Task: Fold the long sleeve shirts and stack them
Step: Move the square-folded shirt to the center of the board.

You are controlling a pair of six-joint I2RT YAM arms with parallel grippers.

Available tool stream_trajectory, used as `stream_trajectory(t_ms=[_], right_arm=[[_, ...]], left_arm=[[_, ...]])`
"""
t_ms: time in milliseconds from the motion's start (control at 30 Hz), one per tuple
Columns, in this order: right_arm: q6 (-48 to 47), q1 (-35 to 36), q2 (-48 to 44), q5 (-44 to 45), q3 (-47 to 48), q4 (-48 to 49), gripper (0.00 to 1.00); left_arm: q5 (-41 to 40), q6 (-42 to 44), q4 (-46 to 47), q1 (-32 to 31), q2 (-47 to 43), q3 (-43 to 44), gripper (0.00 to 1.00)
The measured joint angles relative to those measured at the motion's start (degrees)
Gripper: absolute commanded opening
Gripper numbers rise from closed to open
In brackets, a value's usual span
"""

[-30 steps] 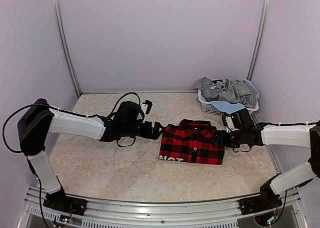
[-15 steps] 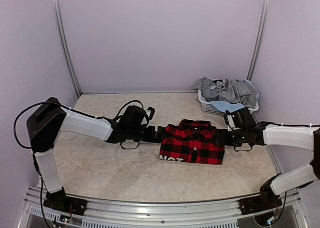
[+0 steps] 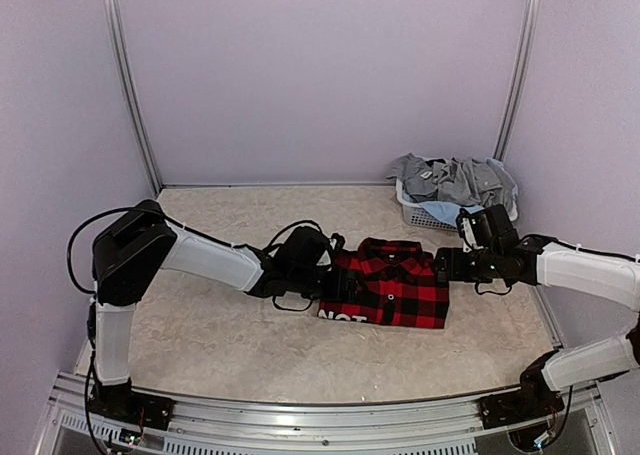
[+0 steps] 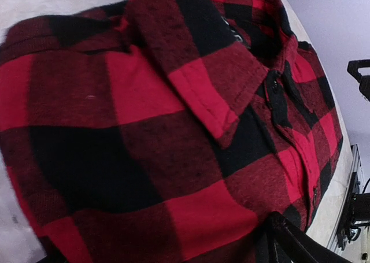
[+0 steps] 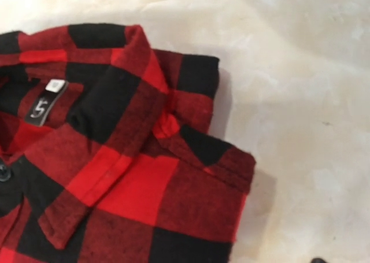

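Note:
The red-and-black plaid shirt [image 3: 395, 290] lies folded at the middle of the table, collar to the far side, with white lettering [image 3: 343, 317] at its near left corner. My left gripper [image 3: 343, 280] lies low over the shirt's left edge. In the left wrist view the plaid cloth [image 4: 144, 130] fills the frame and one black fingertip [image 4: 289, 243] shows far to the lower right. My right gripper [image 3: 441, 266] hovers at the shirt's right edge, open, over its folded corner [image 5: 219, 159]. The grey shirt [image 3: 455, 180] is crumpled in the basket.
A white laundry basket [image 3: 425, 218] stands at the back right corner with a light-blue cloth [image 3: 458, 213] hanging over its front rim. Lilac walls with metal posts close in the table on three sides. A metal rail runs along the near edge.
My left arm has reached to the right, bringing its gripper from beside the plaid shirt onto its left edge. The right gripper has pulled back a little from the right edge.

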Motion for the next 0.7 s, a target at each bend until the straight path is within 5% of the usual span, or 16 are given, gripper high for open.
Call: stream_trajectory(t_ms=[367, 700], right_arm=[[-1.25, 0.0, -1.46, 2.14, 1.36, -2.78, 0.89], [-6.43, 0.09, 3.61, -1.53, 3.43, -0.31, 0.88]], left_arm=[[3.93, -1.95, -0.48, -9.64, 10.34, 17.03, 0.88], [-3.04, 0.74, -1.7, -6.78, 4.15, 6.56, 0.96]])
